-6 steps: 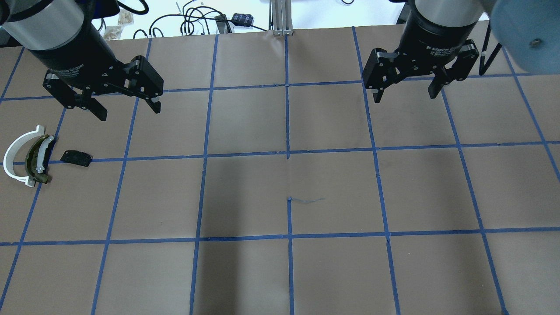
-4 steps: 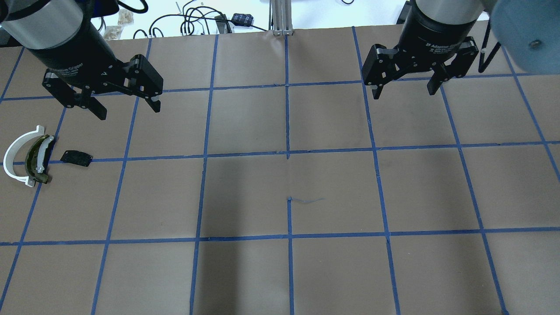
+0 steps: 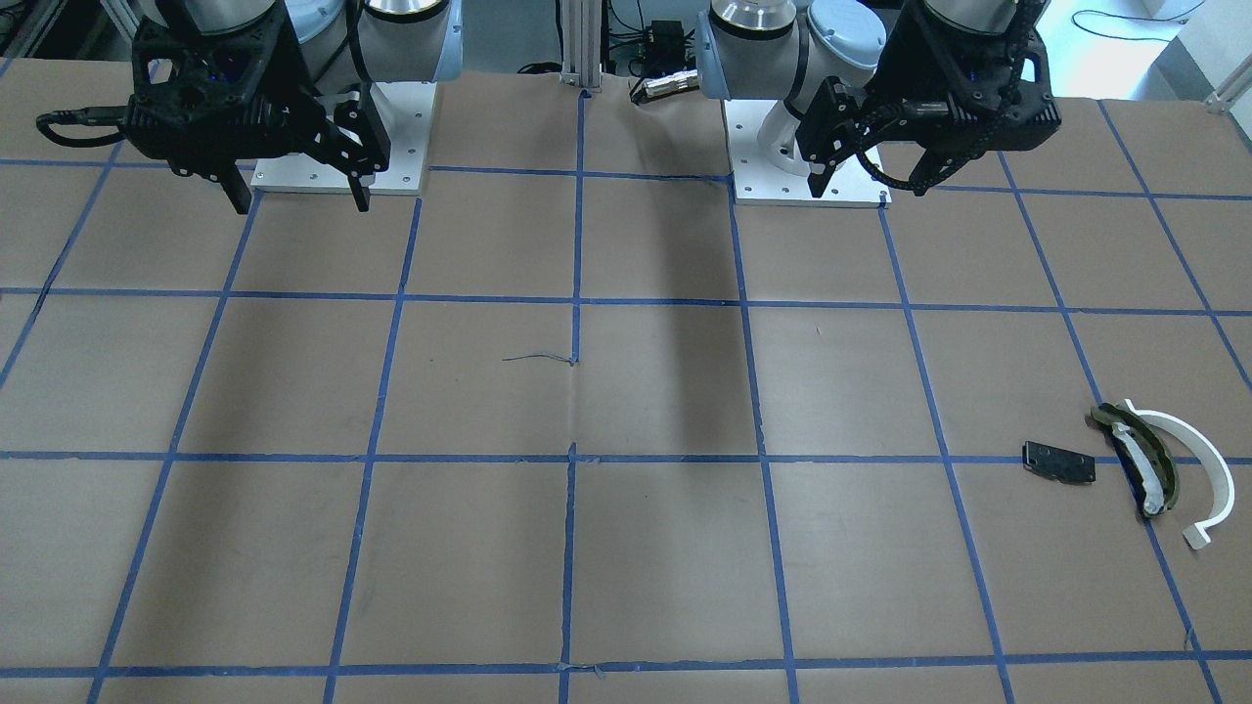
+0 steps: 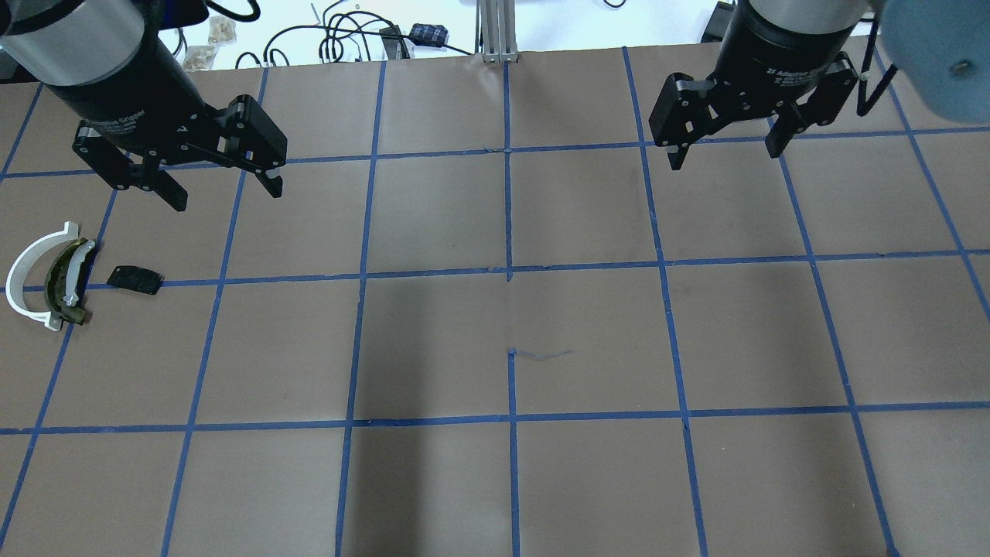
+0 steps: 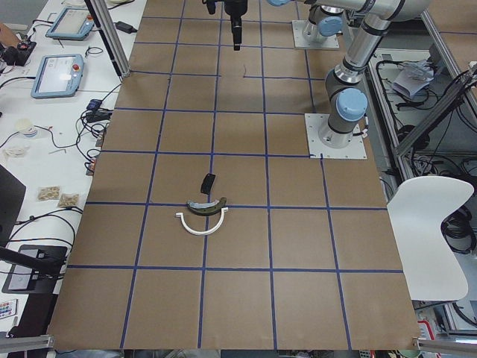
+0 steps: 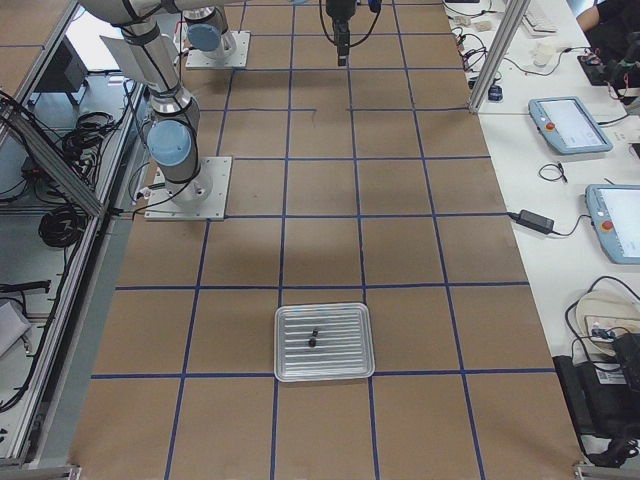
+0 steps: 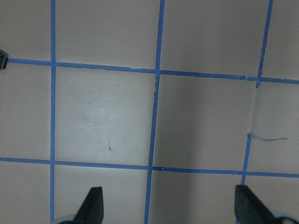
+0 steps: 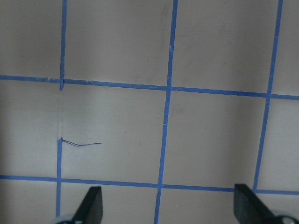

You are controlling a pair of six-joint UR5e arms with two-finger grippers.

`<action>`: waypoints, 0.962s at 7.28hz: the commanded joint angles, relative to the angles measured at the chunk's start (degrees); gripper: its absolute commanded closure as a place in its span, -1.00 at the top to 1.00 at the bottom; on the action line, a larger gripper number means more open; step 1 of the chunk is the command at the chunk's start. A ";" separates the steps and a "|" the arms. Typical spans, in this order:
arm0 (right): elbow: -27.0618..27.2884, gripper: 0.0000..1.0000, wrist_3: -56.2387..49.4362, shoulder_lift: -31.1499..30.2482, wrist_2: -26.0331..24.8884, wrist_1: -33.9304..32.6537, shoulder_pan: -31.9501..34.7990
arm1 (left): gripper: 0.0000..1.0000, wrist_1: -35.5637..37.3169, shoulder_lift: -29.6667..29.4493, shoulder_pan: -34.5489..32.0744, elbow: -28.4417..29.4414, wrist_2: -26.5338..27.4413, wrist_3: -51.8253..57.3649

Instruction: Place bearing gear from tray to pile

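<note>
Bearing gear [image 6: 312,340]: one of two small dark specks lying close together near the middle of the tray; too small to make out shape or teeth.
Tray [image 6: 345,358]: shallow, silver, rectangular with rounded corners; flat on the table [image 4: 433,340] at the end on the robot's right, well apart from both arms.
Pile: three loose parts at the table's opposite end, on the robot's left.
Pile, item 1: white half-ring arc [image 4: 11,282], lying flat, outermost.
Pile, item 2: olive-and-black curved piece [image 4: 56,285], nested against the arc's inner side, with a pale strip along it.
Pile, item 3: flat black plate [image 4: 134,279], just beside the curved piece, on a blue tape line.
Left gripper [image 4: 224,192]: fingers spread wide, nothing between them, held above the table, back from the pile.
Right gripper [image 4: 727,155]: fingers spread wide, holding nothing, clear of the table.
Wrist views: each shows two dark fingertips at the lower corners and bare brown paper with blue grid between.
Tray, seen in: the exterior right view only.
Pile, seen in: the overhead, front-facing and exterior left views; not in the exterior right view.
</note>
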 commanded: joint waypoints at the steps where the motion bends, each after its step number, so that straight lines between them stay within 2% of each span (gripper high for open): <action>1: -3.93 1.00 -12.15 0.35 -2.23 2.97 -7.00 | 1.00 0.00 0.01 0.00 -0.02 -0.11 -0.02; 3: -3.94 1.00 -35.87 -0.26 -2.50 5.78 -18.94 | 1.00 1.23 -0.07 0.00 -0.19 -0.11 -0.02; 4: -3.77 1.00 -42.16 -0.44 -1.89 7.97 -24.74 | 1.00 1.23 0.27 0.00 -0.46 -0.11 -0.02; 5: -3.85 1.00 -44.13 -1.22 -1.89 11.82 -27.93 | 1.00 1.23 0.19 -0.09 -0.63 -0.20 -0.02; 7: -3.77 1.00 -48.18 -1.41 -2.06 12.21 -31.90 | 1.00 1.23 0.28 0.00 -0.37 -0.02 -0.02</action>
